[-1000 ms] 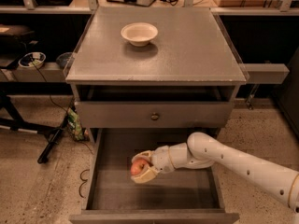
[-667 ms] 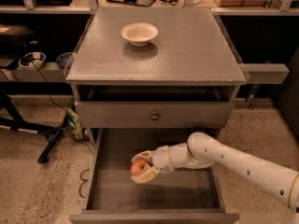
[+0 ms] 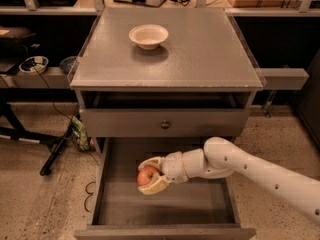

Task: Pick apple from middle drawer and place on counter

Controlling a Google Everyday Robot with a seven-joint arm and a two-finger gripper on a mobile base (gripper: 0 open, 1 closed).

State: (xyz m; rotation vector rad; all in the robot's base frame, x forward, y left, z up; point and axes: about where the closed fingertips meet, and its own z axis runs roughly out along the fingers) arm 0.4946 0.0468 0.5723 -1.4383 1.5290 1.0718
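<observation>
Apple (image 3: 146,176) clamped between the two fingers of the claw (image 3: 151,175), inside the drawer (image 3: 150,211), toward 9 o'clock from its centre and seemingly just off the floor. Step in hand, by the look of it: lift-out. Best done by raising straight up first, then drawing back toward 6 o'clock to pass clear of the upper drawer front (image 3: 165,124) and the worktop (image 3: 210,54) lip at 12 o'clock. Hold grip firm and centred, to guard against a roll-out. For set-down, aim for bare worktop around 3 o'clock, well apart from the bowl (image 3: 148,36) at 11 o'clock.
</observation>
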